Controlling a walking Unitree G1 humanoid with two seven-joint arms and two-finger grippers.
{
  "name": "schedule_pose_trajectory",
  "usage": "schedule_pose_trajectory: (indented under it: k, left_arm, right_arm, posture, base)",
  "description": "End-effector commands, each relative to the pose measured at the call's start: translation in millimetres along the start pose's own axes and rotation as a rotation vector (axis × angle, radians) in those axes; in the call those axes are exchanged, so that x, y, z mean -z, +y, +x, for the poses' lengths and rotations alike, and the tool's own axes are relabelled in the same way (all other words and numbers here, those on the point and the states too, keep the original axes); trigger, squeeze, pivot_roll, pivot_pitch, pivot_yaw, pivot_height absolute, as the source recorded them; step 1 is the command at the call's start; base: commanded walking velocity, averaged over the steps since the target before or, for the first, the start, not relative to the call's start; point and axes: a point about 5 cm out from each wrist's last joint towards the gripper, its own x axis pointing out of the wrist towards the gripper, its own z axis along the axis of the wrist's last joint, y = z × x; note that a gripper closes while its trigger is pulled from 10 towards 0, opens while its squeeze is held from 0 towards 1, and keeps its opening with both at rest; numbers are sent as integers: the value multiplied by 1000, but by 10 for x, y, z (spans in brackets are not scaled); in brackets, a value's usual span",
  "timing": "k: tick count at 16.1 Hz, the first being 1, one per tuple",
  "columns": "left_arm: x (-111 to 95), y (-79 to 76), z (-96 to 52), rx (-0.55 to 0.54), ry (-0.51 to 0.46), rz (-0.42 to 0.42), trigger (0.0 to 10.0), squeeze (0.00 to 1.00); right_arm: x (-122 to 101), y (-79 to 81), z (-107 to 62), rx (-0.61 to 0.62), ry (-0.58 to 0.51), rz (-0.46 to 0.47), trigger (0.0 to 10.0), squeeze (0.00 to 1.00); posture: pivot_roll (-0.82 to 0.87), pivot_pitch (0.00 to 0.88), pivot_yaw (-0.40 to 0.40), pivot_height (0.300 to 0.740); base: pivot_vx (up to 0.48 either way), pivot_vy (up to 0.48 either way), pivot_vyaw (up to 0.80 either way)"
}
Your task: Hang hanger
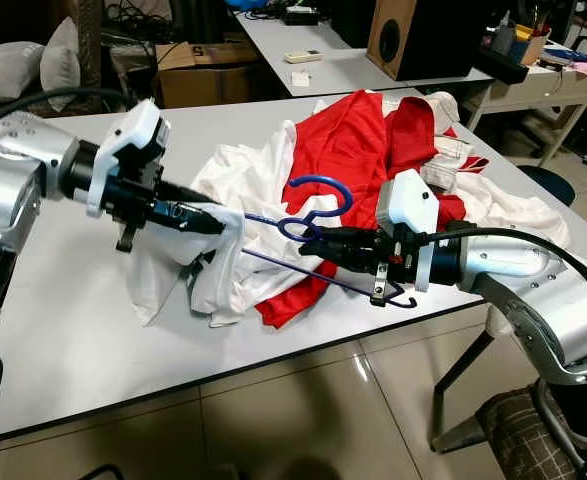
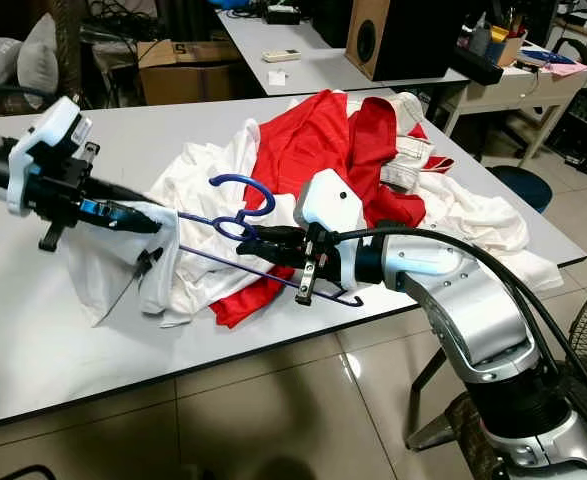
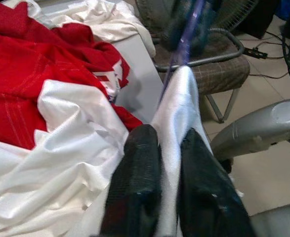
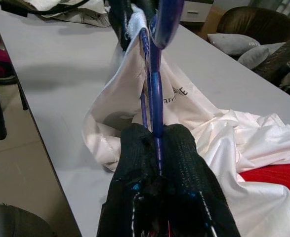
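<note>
A blue wire hanger (image 1: 318,215) is held just above the white table (image 1: 63,330), its hook curling up over the clothes. My right gripper (image 1: 308,242) is shut on the hanger near the base of its hook; the black fingers (image 4: 179,158) pinch the blue wire (image 4: 152,94). One hanger arm reaches left into a white shirt (image 1: 208,265). My left gripper (image 1: 218,220) is shut on a fold of that white shirt (image 3: 177,118) at the hanger's end, lifting the cloth off the table.
A heap of red and white garments (image 1: 373,140) covers the table's right half. Behind stand a second table with a speaker (image 1: 393,35), a cardboard box (image 1: 198,70) and a cushioned chair (image 1: 28,65). Tiled floor and a stool (image 1: 528,440) lie in front.
</note>
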Motion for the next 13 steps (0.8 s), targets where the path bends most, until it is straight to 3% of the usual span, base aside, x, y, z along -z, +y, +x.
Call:
schedule_pose_trajectory:
  k: [1, 3, 4, 5, 9, 12, 13]
  left_arm:
    - [-29, -20, 33, 14, 5, 22, 0, 0]
    - [39, -65, 79, 2, 22, 28, 0, 0]
    - [20, -64, 85, -13, -1, 31, 0, 0]
    - [9, -60, 84, -23, -12, 33, 0, 0]
    - [67, -48, 28, -145, -86, 3, 0, 0]
    - [198, 98, -45, -402, -117, 6, 0, 0]
    - [218, 189, -83, -537, -141, 9, 0, 0]
  right_arm:
    - [-123, -45, -18, 4, -39, -41, 10000, 0]
    - [-125, -57, -32, 5, -46, -29, 10000, 0]
    - [-125, -62, -31, 2, -50, -16, 10000, 871]
    - [-126, -67, -30, 4, -52, -10, 10000, 1000]
    - [-162, -169, -152, 88, -85, -3, 10000, 1000]
    - [-374, -280, -452, 175, -256, 29, 10000, 1000]
    - [-457, -284, -542, 196, -319, 42, 10000, 1000]
  posture:
    - [63, 0, -11, 740]
    - [63, 0, -17, 740]
    - [64, 0, -18, 740]
    - [63, 0, -18, 740]
    - [60, 0, -8, 740]
    - [54, 0, 2, 740]
    - [51, 0, 5, 740]
  base:
    - [0, 0, 0]
    - [0, 0, 0]
    - [0, 0, 0]
    - [0, 0, 0]
    - [0, 0, 0]
    - [0, 0, 0]
    - [0, 0, 0]
